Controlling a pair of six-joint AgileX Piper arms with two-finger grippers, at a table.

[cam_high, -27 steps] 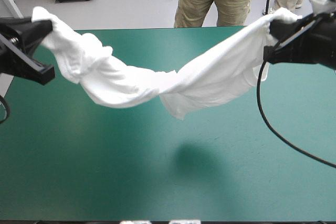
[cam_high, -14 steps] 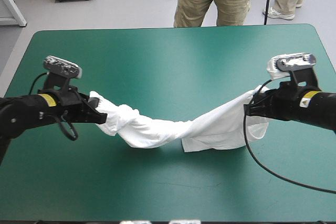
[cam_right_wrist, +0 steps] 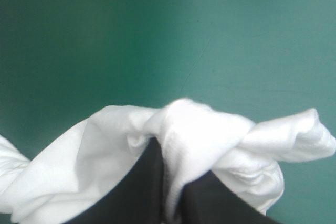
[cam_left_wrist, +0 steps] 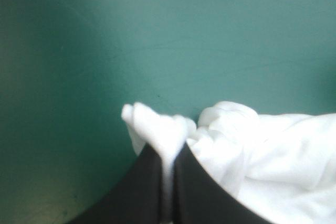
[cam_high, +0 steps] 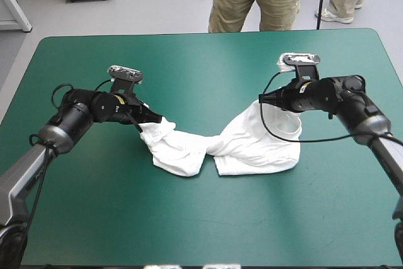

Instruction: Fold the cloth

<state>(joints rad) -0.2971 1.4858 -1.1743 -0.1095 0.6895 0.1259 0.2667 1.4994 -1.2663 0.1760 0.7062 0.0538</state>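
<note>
The white T-shirt (cam_high: 220, 149) lies bunched and twisted on the middle of the teal-green cover, sagging between the two arms. My left gripper (cam_high: 146, 124) pinches its left end low over the table; in the left wrist view the black fingers (cam_left_wrist: 152, 182) are all but shut with a fold of the T-shirt (cam_left_wrist: 157, 127) poking out between them. My right gripper (cam_high: 263, 102) holds the right end, just above the cloth. In the right wrist view a thick wad of the T-shirt (cam_right_wrist: 194, 124) bulges from between the closed fingers (cam_right_wrist: 147, 182).
Bare teal-green cover (cam_high: 189, 218) spreads in front of the cloth and toward the far edge (cam_high: 189, 34). The right arm's black cable hangs in a loop over the T-shirt's right part.
Both arms came down from holding the T-shirt stretched high in the air and moved inward toward each other. The cloth now rests slack and bunched on the table.
</note>
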